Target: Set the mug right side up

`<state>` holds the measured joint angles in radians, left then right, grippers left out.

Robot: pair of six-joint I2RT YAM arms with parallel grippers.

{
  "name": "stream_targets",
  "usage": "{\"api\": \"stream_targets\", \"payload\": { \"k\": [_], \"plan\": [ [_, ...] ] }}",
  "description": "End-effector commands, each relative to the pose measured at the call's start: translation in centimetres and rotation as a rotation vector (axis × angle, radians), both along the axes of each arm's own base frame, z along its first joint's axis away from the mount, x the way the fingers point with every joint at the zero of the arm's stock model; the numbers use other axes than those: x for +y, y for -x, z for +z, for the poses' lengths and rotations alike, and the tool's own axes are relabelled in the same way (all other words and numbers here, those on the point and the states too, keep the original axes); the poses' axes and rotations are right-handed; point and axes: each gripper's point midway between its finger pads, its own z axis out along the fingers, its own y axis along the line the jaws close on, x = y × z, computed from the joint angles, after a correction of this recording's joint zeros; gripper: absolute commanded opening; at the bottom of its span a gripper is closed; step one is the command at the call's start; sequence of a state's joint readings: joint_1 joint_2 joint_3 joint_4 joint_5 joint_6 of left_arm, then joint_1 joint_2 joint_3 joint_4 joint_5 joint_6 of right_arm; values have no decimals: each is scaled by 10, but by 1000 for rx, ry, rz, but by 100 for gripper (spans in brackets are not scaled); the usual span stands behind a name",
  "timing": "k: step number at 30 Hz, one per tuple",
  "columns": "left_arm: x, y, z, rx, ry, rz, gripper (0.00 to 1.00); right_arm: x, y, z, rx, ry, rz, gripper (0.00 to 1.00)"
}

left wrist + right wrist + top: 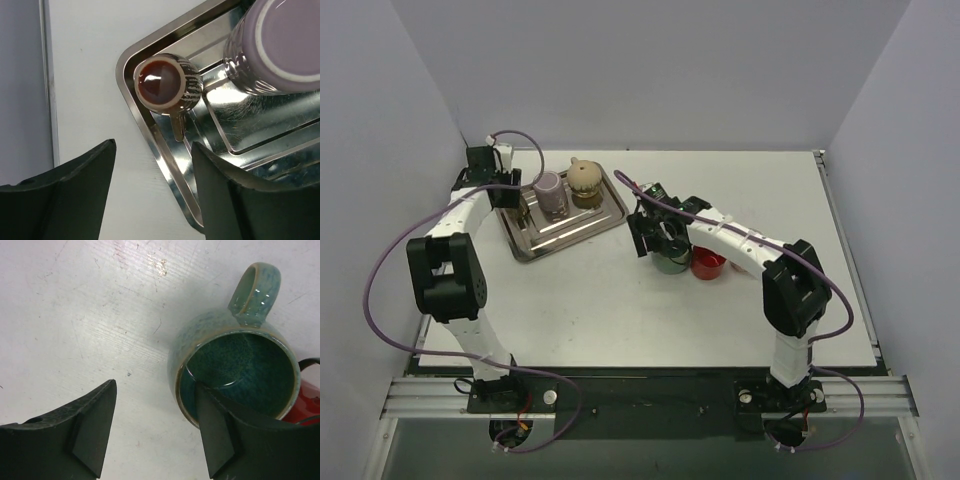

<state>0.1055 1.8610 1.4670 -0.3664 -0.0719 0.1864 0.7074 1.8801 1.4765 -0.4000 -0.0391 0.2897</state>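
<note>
- Right wrist view: the right gripper has its fingers apart, with mostly bare table and one edge of the mug between them. One finger overlaps the rim of the mug, and we cannot tell whether it touches.
- The mug stands mouth up on the table, its handle pointing away from the fingers. A red bowl sits just beside it. We judge the turning done.
- Risk: if that finger pulls away at a slant, it could hook the rim and tip the mug or shove it into the bowl.
- The left gripper hovers with fingers apart and empty above a corner of the tray. It is near a small brown cup and a lilac cup. A careless descent would strike the tray's edge.
- Only the right wrist view shows the mug's open inside; from the top camera the gripper covers part of it. Only the top view shows the two arms well apart.
</note>
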Motion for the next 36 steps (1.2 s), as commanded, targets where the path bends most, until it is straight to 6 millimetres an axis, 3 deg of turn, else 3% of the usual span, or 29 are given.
{"api": "stream_targets", "payload": {
  "k": [1,4,7,13,18,24,31,33,36],
  "plan": [
    [3,-20,14,-120,23,59,68,-14,0,21,-63,25,-28,59],
    [6,-24,-4,-113,16,76,65,-14,4,24,-71,26,-16,59],
    [1,-33,-10,-136,5,61,57,-15,4,27,-86,22,-20,59],
    [-5,-37,-36,-71,8,59,55,-21,5,29,-102,31,-28,59],
    [-2,-40,-43,-71,-2,68,54,-24,8,29,-104,37,-23,59],
    [1,-47,-54,-47,-17,79,45,-26,8,29,-107,42,-25,59],
    [-3,-49,-58,-28,-5,40,44,-28,9,32,-116,41,-26,59],
    [-6,-50,-58,-24,1,32,37,-30,9,34,-120,39,-26,59],
    [-5,-50,-55,-35,0,35,0,-32,11,35,-121,41,-26,59]
  ]
}}
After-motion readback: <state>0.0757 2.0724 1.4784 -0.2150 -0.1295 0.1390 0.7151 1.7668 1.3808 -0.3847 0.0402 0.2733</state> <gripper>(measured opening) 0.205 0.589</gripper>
